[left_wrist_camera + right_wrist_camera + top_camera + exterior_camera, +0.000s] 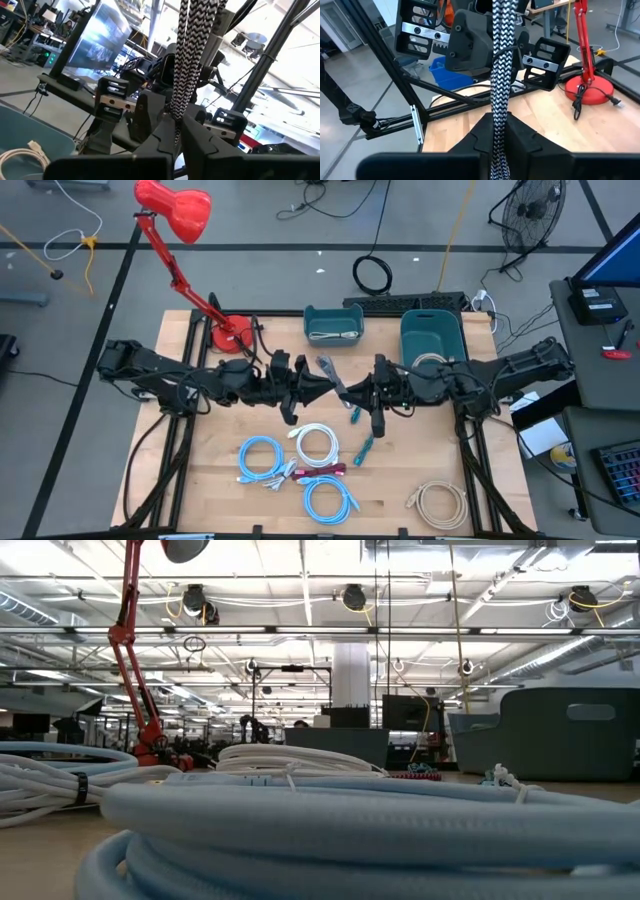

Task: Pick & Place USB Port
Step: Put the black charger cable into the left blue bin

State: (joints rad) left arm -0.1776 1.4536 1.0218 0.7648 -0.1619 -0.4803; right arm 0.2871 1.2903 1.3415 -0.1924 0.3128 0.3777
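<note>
High view: black-and-white braided cable (330,372) spans left claw (318,388) and right claw (352,393), both clamped on it.

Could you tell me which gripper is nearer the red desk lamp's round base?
Left. The left gripper sits just right of the red desk lamp's round base; the right gripper lies farther right.

Braided cable (501,75): black-and-white zigzag weave. Both arms and both grippers dark, near black. Desk lamp (175,210): red shade, arm and base. Two bins, small (334,326) and large (432,337), both teal. Coiled cables: two light blue (261,457), one white (316,443), one cream (439,504). Tabletop (400,470): pale wood. Floor grey.
</note>
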